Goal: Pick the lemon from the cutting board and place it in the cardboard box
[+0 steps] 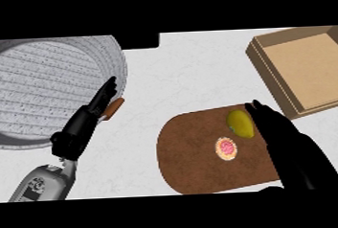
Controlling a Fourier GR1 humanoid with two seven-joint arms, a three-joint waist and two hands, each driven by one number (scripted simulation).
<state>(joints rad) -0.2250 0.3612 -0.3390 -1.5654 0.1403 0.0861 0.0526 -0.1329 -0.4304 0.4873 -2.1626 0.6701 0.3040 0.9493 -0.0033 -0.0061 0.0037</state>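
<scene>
Lemon (240, 123) lies on the brown cutting board (194, 153), just at the fingertips of the right hand (286, 139), on their left side and touching or nearly so. That hand comes in from below with its fingers straight and pressed together, not curled round the fruit; nothing is gripped yet. Whether the thumb is under or behind the lemon I cannot tell, as the dark hand hides that side.

The main risk, as I judge it, is a push instead of a grasp. The fruit is rounded and lies free, so fingers closing from one side only could roll it away from the hand, towards the board's far edge or onto the counter. A small round pink-topped thing (226, 148), perhaps a pastry, sits just left of the hand and below the lemon; a low sweep of the fingers could knock it too.

The cardboard box (304, 71) stands open beyond and to the right of the fingertips, close by, its near wall facing the board. A carry kept too low could catch that wall and jar the fruit out.

The left hand (84, 124) rests with straight fingers well to the left, beside a grey ribbed bowl (50, 87) and a small brown thing (113, 108).
</scene>
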